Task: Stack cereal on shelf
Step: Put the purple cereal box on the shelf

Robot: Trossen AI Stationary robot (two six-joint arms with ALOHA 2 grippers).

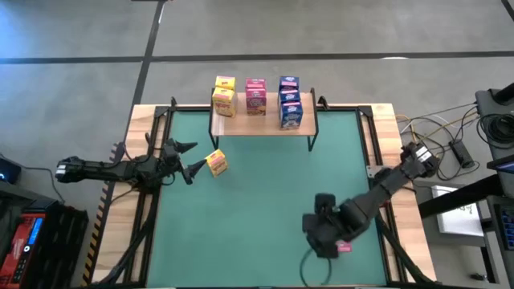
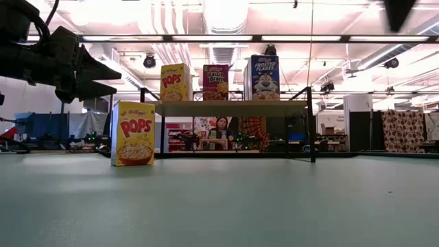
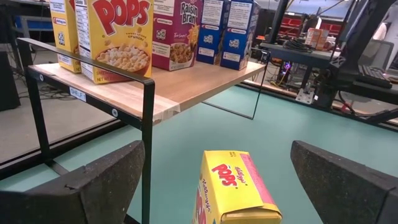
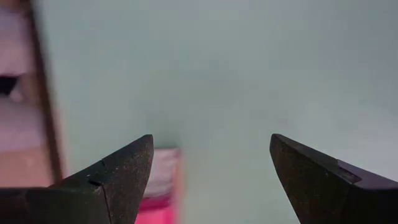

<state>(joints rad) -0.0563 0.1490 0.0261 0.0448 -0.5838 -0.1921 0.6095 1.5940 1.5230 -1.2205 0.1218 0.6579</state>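
Several cereal boxes, yellow [image 1: 224,95], pink [image 1: 255,96] and blue [image 1: 290,103], stand on the wooden shelf [image 1: 265,123] at the table's far side. One yellow box [image 1: 217,163] stands upright on the green mat in front of the shelf's left end. My left gripper [image 1: 191,159] is level and open just left of it, and in the left wrist view the yellow box [image 3: 233,186] shows just ahead of the gap, untouched. My right gripper [image 1: 325,233] hangs open, pointing down, over the near right of the mat. A pink box [image 1: 344,247] lies on the mat beside it.
The shelf's thin black legs [image 3: 148,137] stand close to the loose yellow box and my left gripper. Pale wood strips [image 1: 385,136] border the mat on both sides. Cables and equipment [image 1: 450,148] lie beyond the right edge. The mat's middle [image 1: 265,201] is free.
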